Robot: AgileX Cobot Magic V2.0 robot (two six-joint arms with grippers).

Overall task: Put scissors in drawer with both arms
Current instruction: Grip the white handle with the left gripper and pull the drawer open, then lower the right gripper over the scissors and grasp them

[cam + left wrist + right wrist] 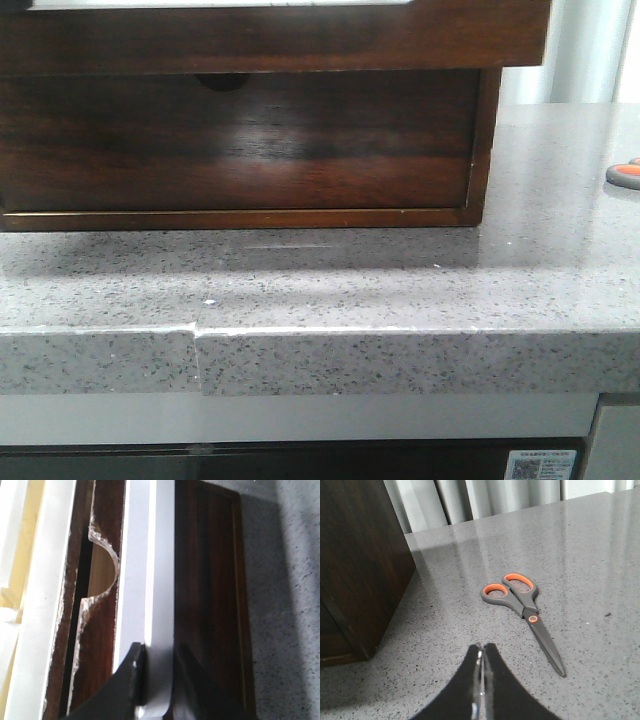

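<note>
Right claw (481, 655) is pinched together, holding nothing. I see the scissors (524, 611) flat on the desk (600, 555) just past it, near the desk's right edge, blades pointing back toward me. Left claw (157, 652) is clamped on the drawer (150, 580) front's white edge, so I judge right is nearer.
</note>
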